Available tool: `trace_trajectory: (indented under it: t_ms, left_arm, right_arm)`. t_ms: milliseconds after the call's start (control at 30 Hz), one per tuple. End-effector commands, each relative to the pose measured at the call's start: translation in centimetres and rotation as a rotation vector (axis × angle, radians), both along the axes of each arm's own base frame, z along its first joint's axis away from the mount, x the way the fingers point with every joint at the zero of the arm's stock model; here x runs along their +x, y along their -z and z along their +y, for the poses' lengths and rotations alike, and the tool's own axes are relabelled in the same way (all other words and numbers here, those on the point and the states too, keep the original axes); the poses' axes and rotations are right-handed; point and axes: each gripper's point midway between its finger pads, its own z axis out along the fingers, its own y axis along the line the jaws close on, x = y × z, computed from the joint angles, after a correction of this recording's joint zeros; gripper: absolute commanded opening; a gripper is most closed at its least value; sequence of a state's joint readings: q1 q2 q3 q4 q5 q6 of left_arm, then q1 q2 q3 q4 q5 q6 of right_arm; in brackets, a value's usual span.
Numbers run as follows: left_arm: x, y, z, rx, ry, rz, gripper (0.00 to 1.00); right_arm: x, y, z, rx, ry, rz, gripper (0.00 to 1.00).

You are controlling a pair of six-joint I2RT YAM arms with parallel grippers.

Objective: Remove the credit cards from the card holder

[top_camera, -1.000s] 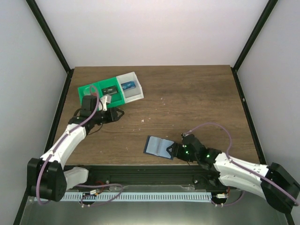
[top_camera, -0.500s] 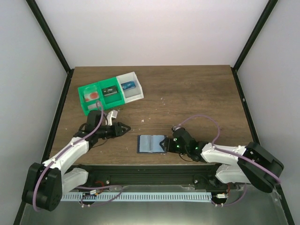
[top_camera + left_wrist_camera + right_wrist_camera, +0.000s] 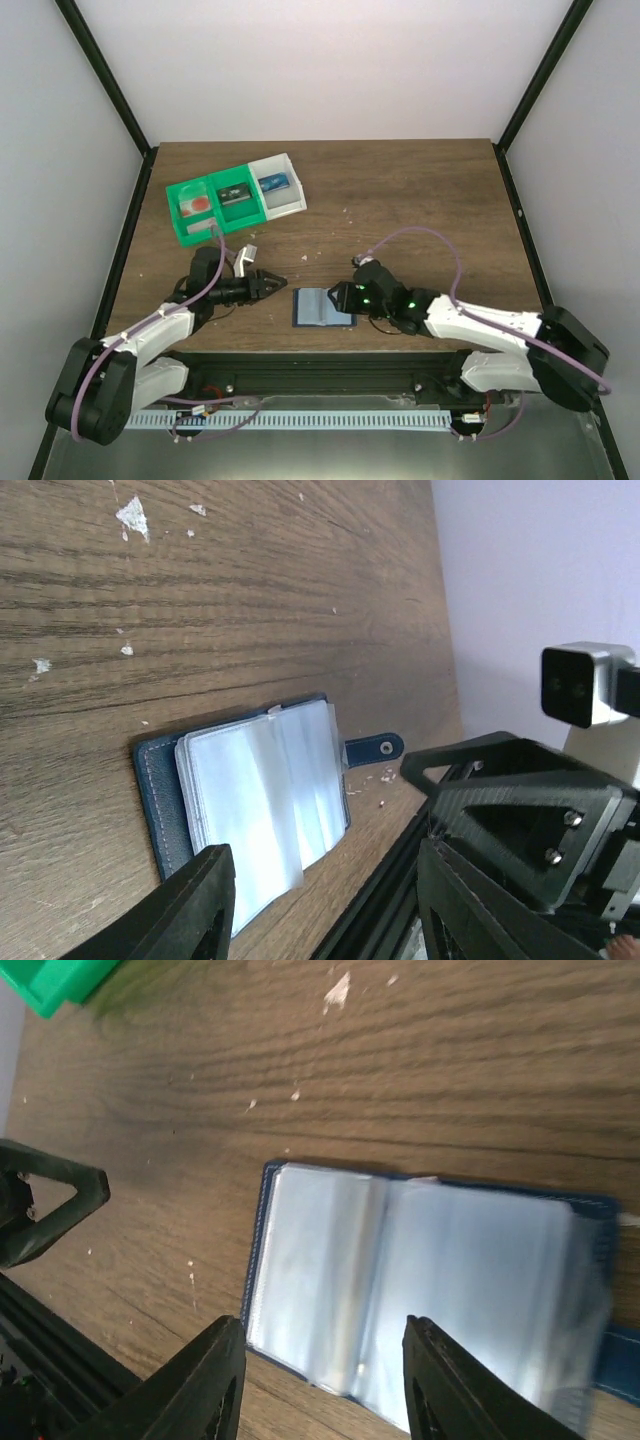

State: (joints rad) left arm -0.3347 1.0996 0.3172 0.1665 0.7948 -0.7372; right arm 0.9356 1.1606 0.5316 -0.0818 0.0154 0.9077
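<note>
The blue card holder (image 3: 320, 307) lies open on the table near the front edge, its clear pale sleeves facing up. It shows in the left wrist view (image 3: 250, 810) and the right wrist view (image 3: 430, 1280). I cannot make out separate credit cards in the sleeves. My left gripper (image 3: 274, 282) is open just left of the holder, its jaws half open and pointing at the holder's left edge. My right gripper (image 3: 345, 297) is open at the holder's right edge, its jaws (image 3: 320, 1380) spread above the sleeves. Neither holds anything.
A green-and-white three-compartment tray (image 3: 213, 225) stands at the back left with small items in each compartment; its corner shows in the right wrist view (image 3: 60, 985). The table's front edge and black rail (image 3: 320, 360) run just below the holder. The left gripper tip (image 3: 50, 1200) shows left of the holder.
My left gripper has moved from beside the tray down and right to the holder. My right gripper has moved up and left, and the holder has shifted left and straightened.
</note>
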Motion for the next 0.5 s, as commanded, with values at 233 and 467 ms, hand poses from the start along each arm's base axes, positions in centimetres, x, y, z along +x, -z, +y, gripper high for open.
trace_trajectory:
  t_ms: [233, 467]
  left_arm:
    - [-0.5, -0.8, -0.1, -0.045, 0.001, -0.037, 0.50]
    - [-0.7, -0.2, 0.1, -0.034, -0.008, -0.029, 0.48]
  right_arm:
    - [0.0, 3.1, 5.3, -0.109, -0.108, 0.086, 0.44]
    - [-0.3, 4.3, 6.1, -0.101, -0.139, 0.102, 0.42]
